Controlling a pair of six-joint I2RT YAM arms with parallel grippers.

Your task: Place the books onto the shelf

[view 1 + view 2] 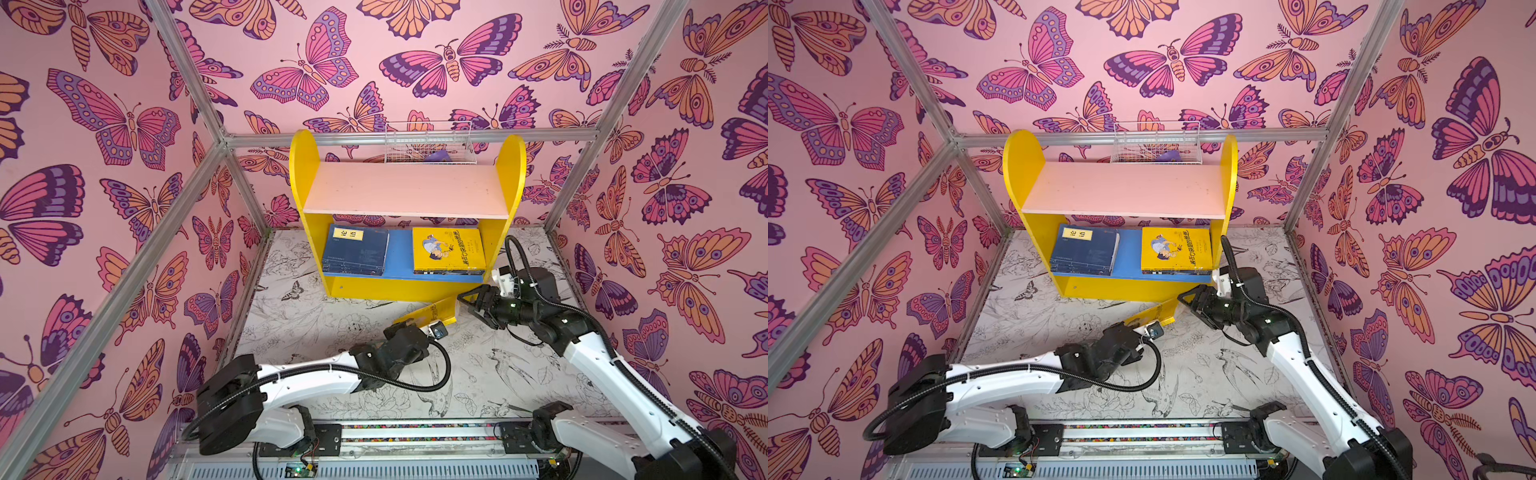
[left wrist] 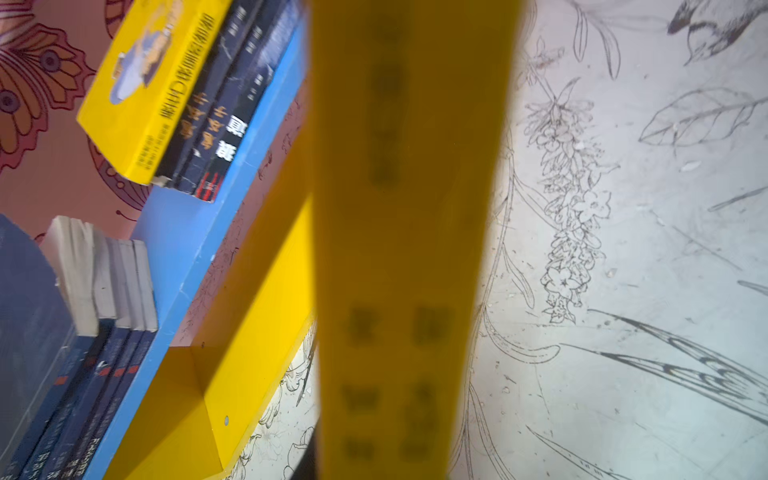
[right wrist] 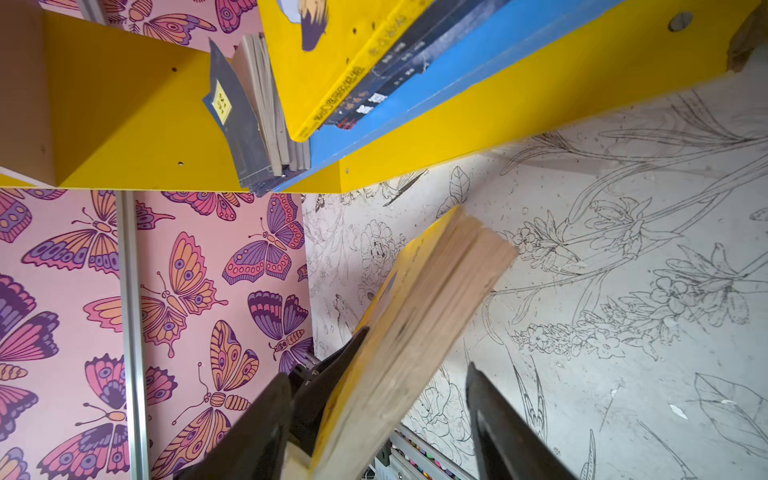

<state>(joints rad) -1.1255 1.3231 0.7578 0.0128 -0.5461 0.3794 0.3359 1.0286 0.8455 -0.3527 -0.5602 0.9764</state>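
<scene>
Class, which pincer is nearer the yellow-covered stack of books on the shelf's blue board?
Right. The right pincer sits just in front of the yellow stack; the left pincer is farther out, gripping the loose yellow book.

The left arm stretches low toward the middle, elbow bent, its left gripper pinched onto one end of a yellow book. The right arm angles in opposite, and the right gripper has its jaws spread wide.

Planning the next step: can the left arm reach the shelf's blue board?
Probably yes: the left tool, gripping the yellow book, sits close before the shelf, and the blue board has a bare middle.
</scene>
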